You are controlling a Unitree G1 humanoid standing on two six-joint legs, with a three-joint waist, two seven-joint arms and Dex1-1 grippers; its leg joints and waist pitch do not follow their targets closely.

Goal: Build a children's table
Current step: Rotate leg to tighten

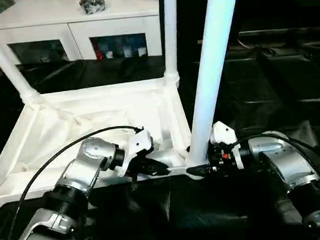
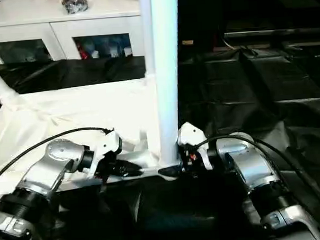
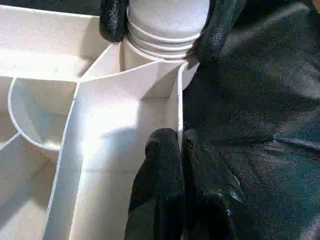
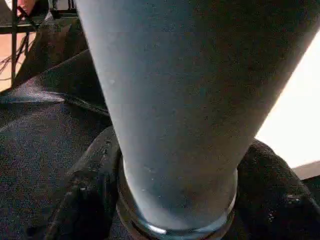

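The children's table lies upside down: its white tabletop (image 1: 94, 118) shows its ribbed underside. Three white legs stand up from corner sockets: one at the far left (image 1: 4, 59), one at the far right (image 1: 170, 32) and a thick near one (image 1: 214, 67). My left gripper (image 3: 179, 137) is shut on the thin rim wall of the tabletop, just left of the near leg's socket (image 1: 193, 169). My right gripper (image 4: 177, 200) clasps the base of that near leg from the right, a black finger (image 3: 112, 20) pressed against each side of its collar.
Black sheeting (image 1: 266, 81) covers the surface around and under the tabletop. A white cabinet with glass doors (image 1: 73, 27) stands at the back, with a small dark object (image 1: 92, 3) on top. A black cable (image 1: 54, 159) arches over my left forearm.
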